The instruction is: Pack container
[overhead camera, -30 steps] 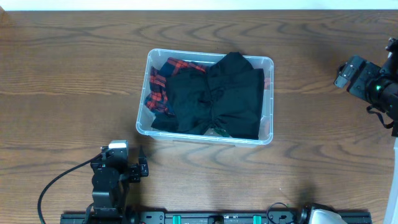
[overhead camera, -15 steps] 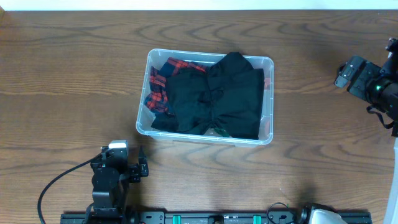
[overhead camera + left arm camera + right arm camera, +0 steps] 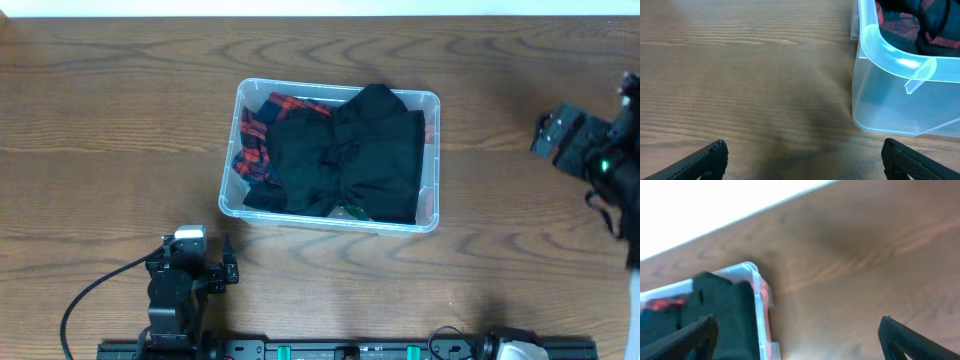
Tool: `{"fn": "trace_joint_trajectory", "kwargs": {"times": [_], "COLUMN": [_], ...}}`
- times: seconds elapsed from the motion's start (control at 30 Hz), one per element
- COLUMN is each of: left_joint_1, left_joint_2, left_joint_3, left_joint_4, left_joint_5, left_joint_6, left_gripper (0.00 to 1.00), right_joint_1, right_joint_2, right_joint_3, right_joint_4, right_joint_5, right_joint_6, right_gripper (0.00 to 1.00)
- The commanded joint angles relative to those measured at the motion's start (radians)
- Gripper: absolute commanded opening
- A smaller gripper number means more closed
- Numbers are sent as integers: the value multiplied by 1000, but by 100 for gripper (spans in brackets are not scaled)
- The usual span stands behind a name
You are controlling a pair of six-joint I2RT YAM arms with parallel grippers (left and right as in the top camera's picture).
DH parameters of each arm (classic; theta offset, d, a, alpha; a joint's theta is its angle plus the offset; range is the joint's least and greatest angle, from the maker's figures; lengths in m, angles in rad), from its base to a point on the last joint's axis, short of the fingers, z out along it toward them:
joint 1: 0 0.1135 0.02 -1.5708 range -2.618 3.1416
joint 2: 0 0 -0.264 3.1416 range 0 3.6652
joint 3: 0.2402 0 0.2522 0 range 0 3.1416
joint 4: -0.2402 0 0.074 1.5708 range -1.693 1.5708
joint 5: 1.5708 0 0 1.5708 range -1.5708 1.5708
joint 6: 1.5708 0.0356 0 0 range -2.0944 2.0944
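Observation:
The clear plastic container (image 3: pixel 229 190) stands mid-table and holds a black garment (image 3: pixel 350 150) on top of a red plaid garment (image 3: pixel 256 130). My left gripper (image 3: pixel 227 271) rests low near the front left, open and empty. Its wrist view shows the container's near corner (image 3: pixel 900 85) ahead to the right, with bare wood between the fingers (image 3: pixel 802 157). My right gripper (image 3: pixel 545 132) is raised at the right edge, open and empty. Its blurred wrist view shows the container's end (image 3: pixel 757 305) and the black garment (image 3: pixel 720 310) at the left.
The wooden table (image 3: pixel 120 120) runs all round the container. A black cable (image 3: pixel 85 295) loops at the front left. The arm mounting rail (image 3: pixel 350 350) lies along the front edge. A white wall or floor strip (image 3: pixel 700 210) shows beyond the far table edge.
My right arm has shifted a little left and down in the overhead view. The left arm and the container's contents have not moved.

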Motion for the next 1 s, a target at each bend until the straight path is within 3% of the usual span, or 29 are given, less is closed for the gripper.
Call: {"fn": "trace_joint_trajectory", "kwargs": {"times": [0.0,0.23,0.47,0.67,0.97], "left_joint_1": [5,5,5,5,5], "left_joint_2": [-6,-6,-6,-6,-6], "left_joint_3": [-13,-13,-13,-13,-13], "left_joint_4": [5,5,5,5,5], "left_joint_5": [-1,-1,-1,-1,-1], "left_joint_6": [6,6,6,6,6], "left_gripper": [98,98,98,98,98], "right_joint_1": [24,66,90,91,103], "right_joint_2": [-117,-405,-691,-883,-1037], "right_joint_3": [-122,-523,-847,-1015,-1201], "right_joint_4": [68,308,354,356,384], "right_joint_5": [49,49,49,48,44], "right_joint_6": [-34,-134,-159,-158,-157], "right_gripper": [99,99,99,99,99]}}
